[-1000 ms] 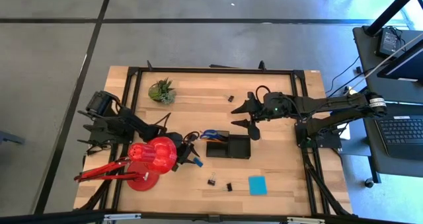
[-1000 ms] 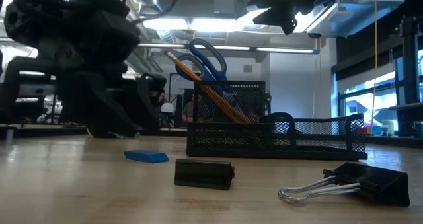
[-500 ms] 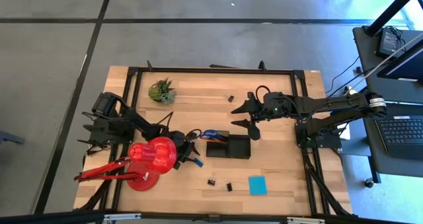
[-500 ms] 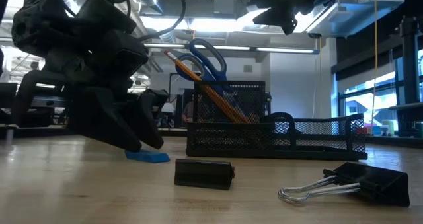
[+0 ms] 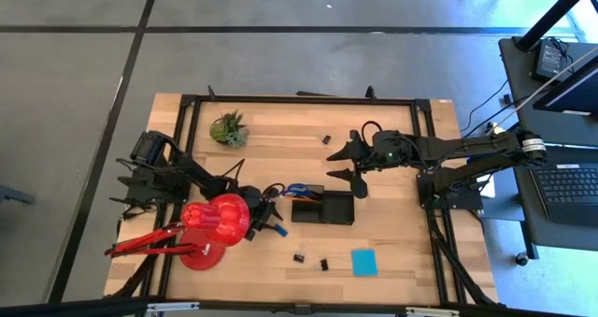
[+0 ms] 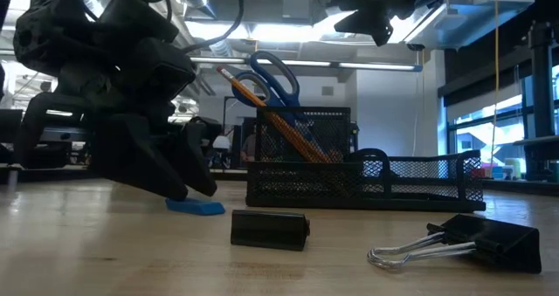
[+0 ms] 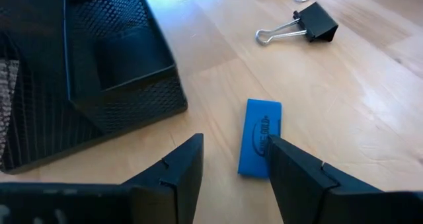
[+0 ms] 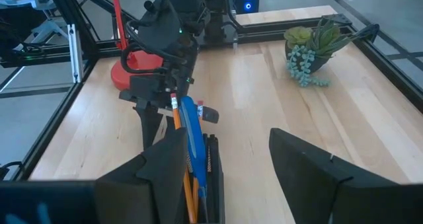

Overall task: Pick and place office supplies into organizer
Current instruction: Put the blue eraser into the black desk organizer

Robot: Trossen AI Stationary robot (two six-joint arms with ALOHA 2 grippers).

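The tiny blue eraser [image 7: 259, 137] [image 6: 194, 207] lies flat on the wood beside the black mesh organizer [image 5: 336, 209] [image 6: 393, 187]. My left gripper [image 7: 231, 164] [image 5: 270, 220] is open and low over the eraser, with one finger on each side; contact does not show. The orange pencil [image 6: 244, 91] and the blue-handled scissors [image 6: 275, 73] stand tilted in the organizer's tall compartment. My right gripper [image 5: 350, 163] [image 8: 228, 164] hangs open above the table, beyond the organizer's far side. The black pen is not in view.
Two black binder clips [image 5: 300, 256] [image 5: 323, 264] and the cyan pad [image 5: 363, 262] lie near the table's near edge; a third clip [image 5: 326, 139] lies toward the far edge. The red lamp [image 5: 215, 225] covers part of my left arm. The plant [image 5: 228, 128] stands far left.
My left gripper has come down and toward the blue eraser, staying open, and is still moving slowly over it. The eraser has stayed where it was.
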